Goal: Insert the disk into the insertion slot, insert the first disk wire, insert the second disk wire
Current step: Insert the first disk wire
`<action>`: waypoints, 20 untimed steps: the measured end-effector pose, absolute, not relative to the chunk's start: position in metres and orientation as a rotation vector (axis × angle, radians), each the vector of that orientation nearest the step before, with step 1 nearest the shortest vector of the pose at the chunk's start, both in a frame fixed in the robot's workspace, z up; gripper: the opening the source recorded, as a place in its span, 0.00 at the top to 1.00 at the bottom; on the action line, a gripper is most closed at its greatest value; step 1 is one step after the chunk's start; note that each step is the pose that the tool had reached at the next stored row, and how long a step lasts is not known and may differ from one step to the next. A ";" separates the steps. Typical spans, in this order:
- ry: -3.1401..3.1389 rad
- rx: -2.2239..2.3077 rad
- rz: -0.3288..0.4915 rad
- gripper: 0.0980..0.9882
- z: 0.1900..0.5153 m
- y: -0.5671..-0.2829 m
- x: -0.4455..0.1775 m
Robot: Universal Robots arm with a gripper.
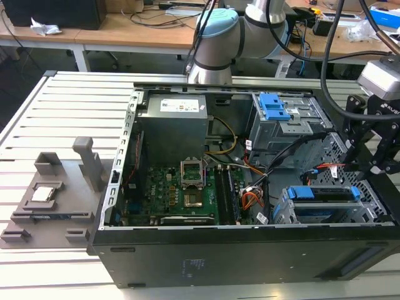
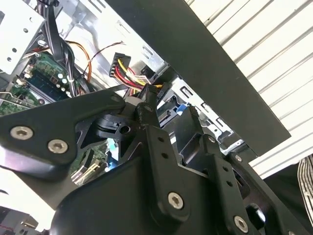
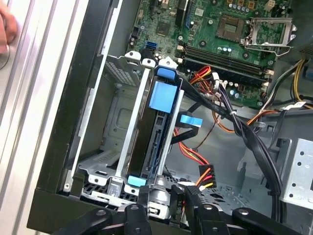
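The disk (image 3: 146,142) stands on edge in the insertion slot (image 3: 110,122), the low grey cage by the case wall, with its blue carrier (image 3: 164,95) around it. The exterior view shows the disk (image 1: 325,211) in the same cage (image 1: 284,215) at the front right. My gripper (image 3: 166,196) hovers over the disk's connector end with its fingers (image 3: 144,196) apart and nothing between them. A black plug with yellow, red and black wires (image 3: 205,175) hangs loose beside the fingers. A black cable with a blue tag (image 3: 190,120) lies close by. Above the case's right end is the gripper (image 1: 373,164).
A taller grey cage with a blue piece (image 1: 275,106) stands behind the slot. The motherboard (image 1: 187,194) and power supply (image 1: 175,122) fill the case's left half. Wire bundles (image 3: 244,127) cross beside the cage. A grey fixture (image 1: 56,200) lies on the slatted table.
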State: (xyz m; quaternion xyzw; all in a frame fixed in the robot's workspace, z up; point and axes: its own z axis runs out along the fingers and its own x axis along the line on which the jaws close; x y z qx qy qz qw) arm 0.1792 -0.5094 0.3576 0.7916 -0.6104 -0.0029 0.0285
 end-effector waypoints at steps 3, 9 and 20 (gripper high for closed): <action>-1.882 2.441 -0.006 0.64 0.358 -0.509 0.179; -1.878 2.438 0.000 0.93 0.358 -0.509 0.179; -1.881 2.432 0.002 0.93 0.364 -0.509 0.167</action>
